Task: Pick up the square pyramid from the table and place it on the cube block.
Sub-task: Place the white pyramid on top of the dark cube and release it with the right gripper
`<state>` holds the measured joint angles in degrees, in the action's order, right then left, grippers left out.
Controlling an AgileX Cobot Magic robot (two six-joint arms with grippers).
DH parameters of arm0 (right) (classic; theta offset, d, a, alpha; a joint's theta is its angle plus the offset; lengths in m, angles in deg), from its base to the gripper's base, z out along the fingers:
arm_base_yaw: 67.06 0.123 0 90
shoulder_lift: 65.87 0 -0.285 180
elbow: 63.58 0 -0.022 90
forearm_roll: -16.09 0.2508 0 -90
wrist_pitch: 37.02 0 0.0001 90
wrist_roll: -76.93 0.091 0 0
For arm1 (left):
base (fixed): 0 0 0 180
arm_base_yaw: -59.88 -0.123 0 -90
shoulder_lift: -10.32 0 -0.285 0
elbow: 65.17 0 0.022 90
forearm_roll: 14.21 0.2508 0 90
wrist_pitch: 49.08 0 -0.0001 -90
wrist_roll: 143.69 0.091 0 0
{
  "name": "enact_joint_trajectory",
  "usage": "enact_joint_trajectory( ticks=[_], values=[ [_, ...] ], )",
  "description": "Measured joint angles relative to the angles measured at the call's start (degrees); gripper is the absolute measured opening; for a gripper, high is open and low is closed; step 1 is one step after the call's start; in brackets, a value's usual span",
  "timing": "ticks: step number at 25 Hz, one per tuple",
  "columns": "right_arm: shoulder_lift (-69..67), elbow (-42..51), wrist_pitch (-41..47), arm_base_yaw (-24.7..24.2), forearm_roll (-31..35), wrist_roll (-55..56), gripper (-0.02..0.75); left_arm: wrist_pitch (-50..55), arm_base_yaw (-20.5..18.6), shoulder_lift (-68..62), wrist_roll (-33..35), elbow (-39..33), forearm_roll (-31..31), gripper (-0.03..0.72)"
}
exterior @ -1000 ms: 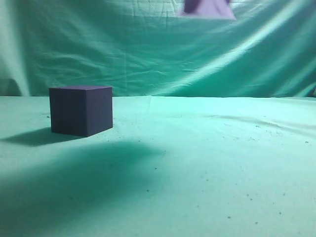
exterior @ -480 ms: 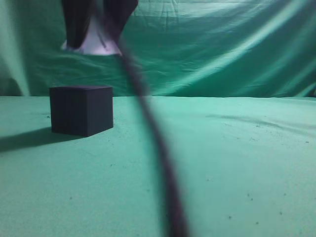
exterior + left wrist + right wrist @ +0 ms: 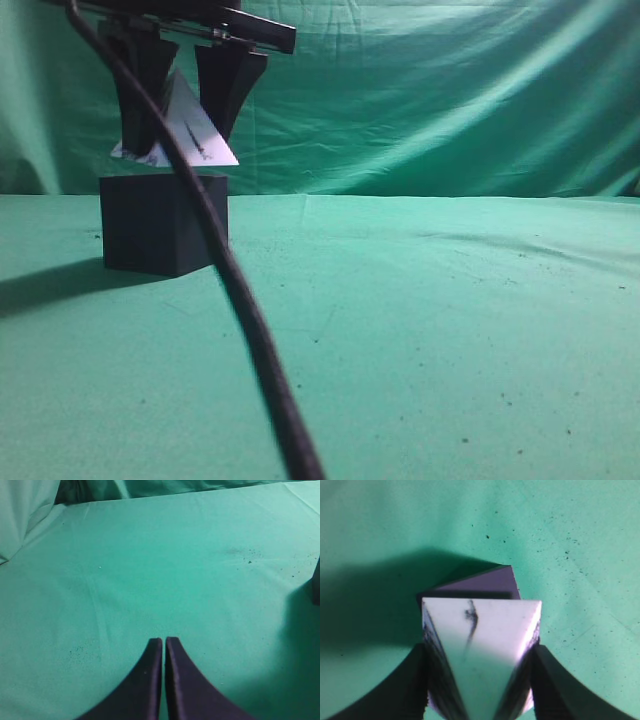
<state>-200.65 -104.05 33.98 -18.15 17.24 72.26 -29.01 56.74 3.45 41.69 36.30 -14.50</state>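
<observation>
Right gripper (image 3: 178,140): reaches across to the left side of the exterior view, fingers pointing down, clamped on two opposite faces of the square pyramid (image 3: 190,130).
Square pyramid: white with dark scribbles, apex up between the fingers; its base sits just at the top of the cube block (image 3: 165,222), slightly tilted. Whether the base touches the cube cannot be told.
Cube block: dark, standing on the table (image 3: 450,330) at the left; in the right wrist view its top (image 3: 485,582) shows directly behind the pyramid (image 3: 480,640).
Left gripper (image 3: 163,645): fingers pressed together, holding nothing, above bare green cloth.
Cable (image 3: 240,310): a dark cable sweeps across the foreground.
</observation>
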Motion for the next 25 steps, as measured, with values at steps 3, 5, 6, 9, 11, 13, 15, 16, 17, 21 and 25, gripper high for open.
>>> enact_joint_trajectory(
  ticks=[3,5,6,9,11,13,15,16,17,21,25],
  values=[
    [0.0,0.0,0.11,0.0,0.09,0.0,0.384,0.0,0.0,0.0,0.0,0.0,0.0,0.0],
    [-0.08,0.0,0.11,0.0,0.09,0.0,0.384,0.0,0.0,0.0,0.0,0.0,0.0,0.0],
    [-0.12,0.0,0.11,0.0,0.09,0.0,0.384,0.0,0.0,0.0,0.0,0.0,0.0,0.0],
    [-0.22,-0.02,-0.21,0.0,0.09,0.0,0.493,0.0,0.0,0.0,0.0,0.0,0.0,0.0],
    [-0.22,-0.02,-0.67,0.0,0.09,0.0,0.52,0.0,0.0,0.0,0.0,0.0,0.0,0.0],
    [-0.22,-0.02,-1.3,0.0,0.09,0.0,0.52,0.0,0.0,0.0,0.0,0.0,0.0,0.0],
    [-0.25,-0.02,-1.65,0.0,0.09,0.0,0.52,0.0,0.0,0.0,0.0,0.0,0.0,0.0],
    [-0.25,-0.02,-1.76,0.0,0.09,0.0,0.52,0.0,0.0,0.0,0.0,0.0,0.0,0.0],
    [-0.25,-0.02,-1.76,0.0,0.09,0.0,0.52,0.0,0.0,0.0,0.0,0.0,0.0,0.0],
    [1.24,-1.92,-1.52,0.0,0.09,0.0,0.52,0.0,0.0,0.0,0.0,0.0,0.0,0.0],
    [4.85,-7.53,0.12,0.0,-0.56,0.0,0.52,0.0,0.0,0.0,0.0,0.0,0.0,0.0]
  ],
)
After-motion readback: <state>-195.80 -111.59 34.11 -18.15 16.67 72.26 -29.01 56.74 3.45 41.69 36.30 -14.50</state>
